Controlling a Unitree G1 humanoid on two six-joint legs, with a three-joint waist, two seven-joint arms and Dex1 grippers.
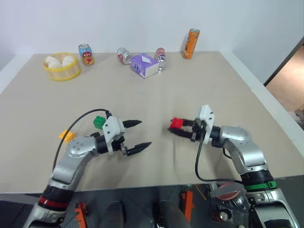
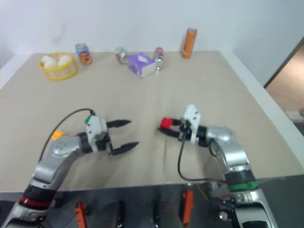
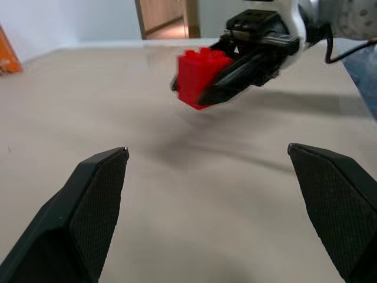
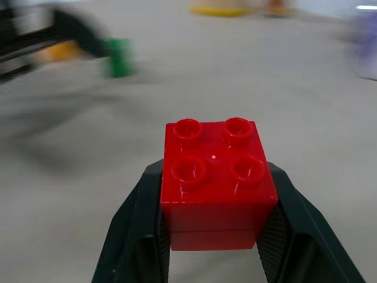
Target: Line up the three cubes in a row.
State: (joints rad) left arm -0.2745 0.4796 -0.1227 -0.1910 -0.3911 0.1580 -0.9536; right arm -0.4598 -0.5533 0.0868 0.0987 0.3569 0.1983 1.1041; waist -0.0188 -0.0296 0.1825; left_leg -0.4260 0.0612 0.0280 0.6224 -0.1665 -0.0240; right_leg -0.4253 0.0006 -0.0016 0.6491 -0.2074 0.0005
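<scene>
Glossy red cube (image 4: pixel 217 183), four round studs up, sits pinched between my right pincer's (image 1: pixel 181 128) black fingers above the beige table (image 1: pixel 190 90). My left pincer (image 1: pixel 137 135) gapes empty; green cube (image 1: pixel 99 122) and yellow-orange cube (image 1: pixel 67 136) lie behind it.

We saw a wide bare stretch of the beige tabletop (image 1: pixel 156 95) between the two arms and the far edge, open for passage. Along that far edge stood a yellow basket (image 1: pixel 61 68), several drink cans (image 1: pixel 86 54), a purple box (image 1: pixel 144 65) and a tall orange can (image 1: pixel 191 43). A small green studded cube (image 1: pixel 99 122) and a yellow-orange studded cube (image 1: pixel 67 136) lay beside the left arm.
</scene>
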